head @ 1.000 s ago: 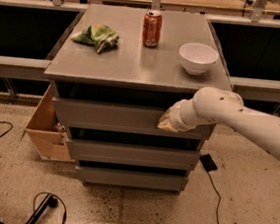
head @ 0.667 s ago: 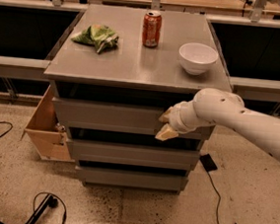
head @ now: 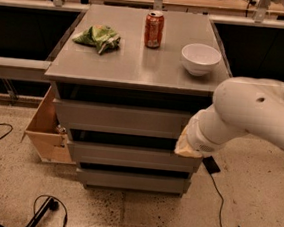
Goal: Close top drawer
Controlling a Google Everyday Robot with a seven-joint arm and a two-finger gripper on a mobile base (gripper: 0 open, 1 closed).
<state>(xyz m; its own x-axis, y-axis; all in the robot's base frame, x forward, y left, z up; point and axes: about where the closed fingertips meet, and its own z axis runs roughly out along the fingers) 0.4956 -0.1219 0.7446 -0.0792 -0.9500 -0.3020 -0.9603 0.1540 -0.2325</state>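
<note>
The top drawer (head: 121,118) is the wide matte-grey front just under the cabinet top, with a dark gap above it. It stands a little proud of the cabinet top's edge. My gripper (head: 186,146) is at the end of the white arm (head: 252,116), at the right end of that drawer front, level with its lower edge. Only its tan tip shows, and the arm covers the drawer's right corner. Two narrower grey drawer fronts (head: 128,157) lie below.
On the cabinet top (head: 136,70) stand a red can (head: 153,29), a white bowl (head: 200,58) and a green crumpled bag (head: 99,37). A tan open box (head: 47,129) sits at the cabinet's left. Cables (head: 47,209) lie on the floor.
My gripper has moved up and to the right in front of the top drawer front, and the arm now fills more of the right side. The drawer front looks the same.
</note>
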